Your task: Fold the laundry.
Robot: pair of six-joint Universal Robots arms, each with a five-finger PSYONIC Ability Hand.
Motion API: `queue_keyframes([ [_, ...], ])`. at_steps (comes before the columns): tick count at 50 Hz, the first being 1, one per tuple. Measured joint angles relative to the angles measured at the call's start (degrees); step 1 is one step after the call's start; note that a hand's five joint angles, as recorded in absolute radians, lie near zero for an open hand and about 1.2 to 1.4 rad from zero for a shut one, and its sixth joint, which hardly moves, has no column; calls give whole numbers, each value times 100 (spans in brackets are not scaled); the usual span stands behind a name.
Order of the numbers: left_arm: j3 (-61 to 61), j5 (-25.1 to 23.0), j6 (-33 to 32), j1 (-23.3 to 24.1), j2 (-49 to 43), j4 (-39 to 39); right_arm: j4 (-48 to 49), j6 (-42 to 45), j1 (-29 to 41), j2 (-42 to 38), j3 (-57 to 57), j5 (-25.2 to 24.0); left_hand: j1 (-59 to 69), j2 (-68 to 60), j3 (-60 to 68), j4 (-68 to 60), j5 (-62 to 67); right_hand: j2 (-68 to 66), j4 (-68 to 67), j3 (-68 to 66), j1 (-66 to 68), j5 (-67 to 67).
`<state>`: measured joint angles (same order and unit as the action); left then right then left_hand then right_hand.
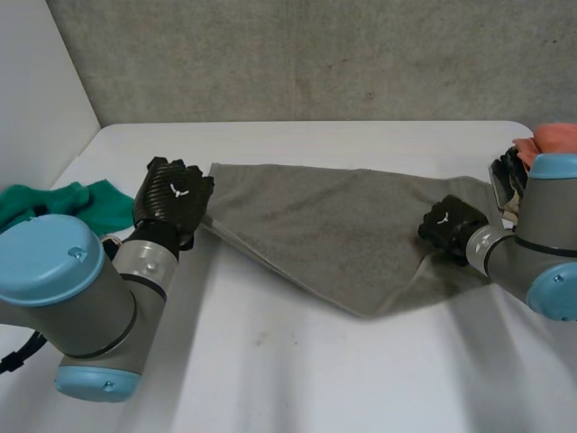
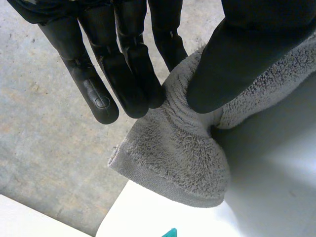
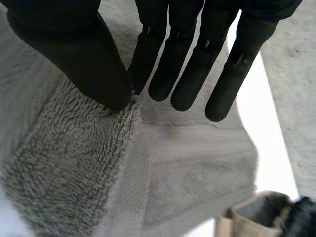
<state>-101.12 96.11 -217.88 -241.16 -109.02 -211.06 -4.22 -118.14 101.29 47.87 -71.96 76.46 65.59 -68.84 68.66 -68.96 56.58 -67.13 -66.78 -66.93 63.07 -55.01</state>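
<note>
Grey towel (image 1: 343, 239) on the white table (image 1: 297, 379), held at both ends.
Left hand (image 1: 171, 200) pinches a corner, right hand (image 1: 448, 225) the opposite edge, thumbs against fingers, likely readying a fold.

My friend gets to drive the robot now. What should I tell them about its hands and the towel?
Left hand: pinching the left corner of the grey towel between thumb and fingers.
Right hand: pinching a fold near the towel's right end.
Things: the towel lies mostly spread out on the white table. A green cloth sits beside the left arm.
Done: both hands have hold of the towel.
Left: no neat fold shows yet, so the towel probably needs folding, then the green cloth.
</note>
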Motion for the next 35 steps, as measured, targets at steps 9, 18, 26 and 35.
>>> queue_keyframes([
  [9,-1,23,43,-133,411,383,150,-377,-249,1108,-380,289,0,0,0,0,0,-25,-197,-149,0,-19],
  [18,-154,-6,212,-354,1471,1237,-1290,-438,-1001,2495,-890,373,0,0,0,0,0,-25,-203,-149,0,-20],
  [26,-477,-141,239,-346,2259,2036,-2864,-253,-1421,3330,-1528,239,0,0,0,0,0,-25,-206,-151,186,-268],
  [35,-714,-330,189,-278,1794,2823,-2636,-262,-1402,3307,-2157,76,0,0,0,0,0,-25,-207,-152,186,-269],
])
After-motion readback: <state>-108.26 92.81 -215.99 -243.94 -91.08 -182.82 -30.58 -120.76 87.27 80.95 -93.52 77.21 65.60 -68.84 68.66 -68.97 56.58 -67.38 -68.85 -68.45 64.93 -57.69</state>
